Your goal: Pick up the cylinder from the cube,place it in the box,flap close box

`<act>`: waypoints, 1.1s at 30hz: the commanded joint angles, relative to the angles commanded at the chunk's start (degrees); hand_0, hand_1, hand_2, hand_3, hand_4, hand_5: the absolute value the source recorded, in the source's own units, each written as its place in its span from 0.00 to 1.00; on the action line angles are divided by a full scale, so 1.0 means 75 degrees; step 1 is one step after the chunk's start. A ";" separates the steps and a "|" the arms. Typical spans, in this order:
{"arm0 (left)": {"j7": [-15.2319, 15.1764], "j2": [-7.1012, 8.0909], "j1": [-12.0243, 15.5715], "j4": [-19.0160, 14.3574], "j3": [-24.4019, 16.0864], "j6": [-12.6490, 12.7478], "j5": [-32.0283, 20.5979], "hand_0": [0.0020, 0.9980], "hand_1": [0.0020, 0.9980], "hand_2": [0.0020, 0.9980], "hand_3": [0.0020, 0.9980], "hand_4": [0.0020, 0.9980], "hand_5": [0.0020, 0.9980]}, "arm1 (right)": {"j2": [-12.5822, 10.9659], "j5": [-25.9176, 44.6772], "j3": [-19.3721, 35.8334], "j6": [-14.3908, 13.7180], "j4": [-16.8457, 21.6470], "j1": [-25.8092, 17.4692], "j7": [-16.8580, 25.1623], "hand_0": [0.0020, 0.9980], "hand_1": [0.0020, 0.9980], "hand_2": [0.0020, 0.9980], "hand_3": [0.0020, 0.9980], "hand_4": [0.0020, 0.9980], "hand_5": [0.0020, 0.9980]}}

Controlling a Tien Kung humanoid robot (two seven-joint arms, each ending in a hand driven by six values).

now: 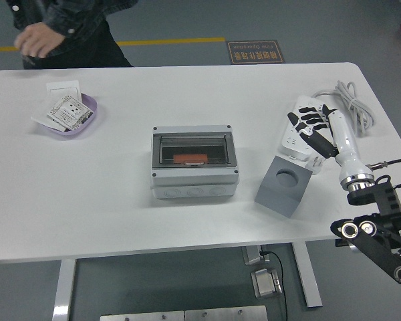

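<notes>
While the white table [120, 214] fills most of the head view, the grey box [194, 162] sits near its middle and serves as landmark. Box lid: a dark see-through flap, lying down flat over the top. Through it an orange-red piece [190, 159] shows inside the box; cannot tell if this is the cylinder, shape unclear through the flap.

Person [67, 27] in a dark jacket stands beyond the table, up and left of the box, one hand [40, 39] loosely curled, well apart from anything on the table.

Right arm comes in from the lower right corner, well right of the box. Right hand [314, 127] lies right of the box and slightly farther back, black fingers [306, 119] spread and relaxed, clamped on nothing, over a white power strip [295, 137] whose grey cable [353, 103] loops farther right.

Grey cube [284, 184]: just right of the box, tilted, round socket in its upper face, nothing standing in it. It lies just below the right hand.

Purple tray [88, 119]: left of the box and farther back, holding white printed packets [63, 110].
</notes>
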 joint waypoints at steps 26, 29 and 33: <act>0.0109 -0.0019 0.0041 0.0019 -0.0889 -0.0029 0.0834 0.58 0.61 0.55 0.57 0.47 0.26 | 0.0534 0.7444 0.2140 0.2716 0.0113 -0.0679 0.3298 0.82 0.78 0.86 0.97 0.99 0.80; 0.0140 -0.0045 0.0043 0.0019 -0.1063 -0.0036 0.0995 0.58 0.61 0.55 0.57 0.47 0.26 | 0.0532 0.7958 0.2219 0.2849 0.0159 -0.0686 0.3206 0.82 0.77 0.85 0.95 0.98 0.78; 0.0234 -0.0053 0.0051 0.0019 -0.1557 -0.0062 0.1477 0.58 0.61 0.55 0.57 0.47 0.26 | 0.0523 0.8248 0.2317 0.2972 0.0215 -0.0688 0.3079 0.82 0.76 0.80 0.88 0.98 0.80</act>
